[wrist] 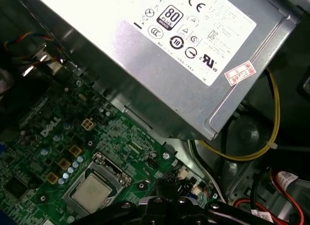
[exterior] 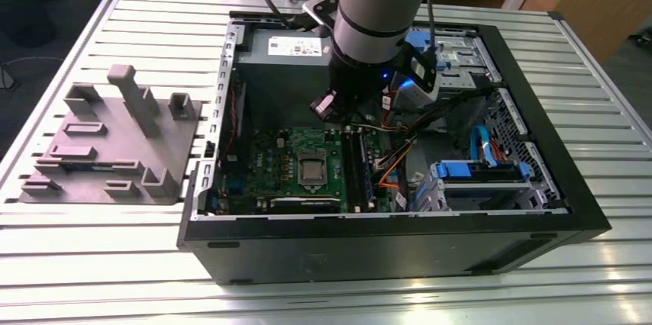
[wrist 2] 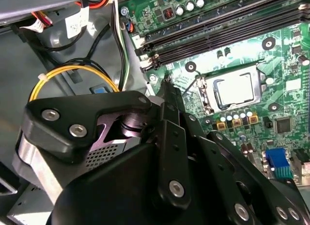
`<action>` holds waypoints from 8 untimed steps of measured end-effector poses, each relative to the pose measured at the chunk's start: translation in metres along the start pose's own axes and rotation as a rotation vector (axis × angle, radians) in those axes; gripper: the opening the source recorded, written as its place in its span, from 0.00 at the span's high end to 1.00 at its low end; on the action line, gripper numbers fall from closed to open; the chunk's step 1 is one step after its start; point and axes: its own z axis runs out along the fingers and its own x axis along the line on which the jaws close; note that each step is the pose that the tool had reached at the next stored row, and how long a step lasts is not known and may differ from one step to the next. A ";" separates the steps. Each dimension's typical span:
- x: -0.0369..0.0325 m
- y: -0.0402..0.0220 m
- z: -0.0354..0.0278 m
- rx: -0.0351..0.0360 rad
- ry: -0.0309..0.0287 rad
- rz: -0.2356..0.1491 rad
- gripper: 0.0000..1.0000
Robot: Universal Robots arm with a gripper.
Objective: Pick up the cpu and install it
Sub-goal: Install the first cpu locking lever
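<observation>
The claw [wrist 2: 167,89] is seen drawn narrow, nothing held, near the edge of the green board [wrist 2: 232,55] and apart from the cpu [wrist 2: 235,88], which lies in its socket frame [wrist 2: 208,96]. The cpu is judged light, stiff and fragile, best taken by opposite edges. The case [exterior: 387,245] on the worktop [exterior: 122,256] is shown whole in the exterior view, the cpu's top closely in both wrist views.

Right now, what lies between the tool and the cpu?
In the second wrist view, a strip of green motherboard and the metal socket frame's near edge lie between the tool and the cpu; nothing loose.
</observation>
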 end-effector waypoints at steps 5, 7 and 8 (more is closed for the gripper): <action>0.0009 -0.0006 0.0073 -0.0100 -0.0073 -0.004 0.90; 0.0024 -0.0004 0.0076 -0.0107 -0.0057 -0.012 0.90; 0.0029 -0.0003 0.0078 -0.0113 -0.0052 -0.017 0.90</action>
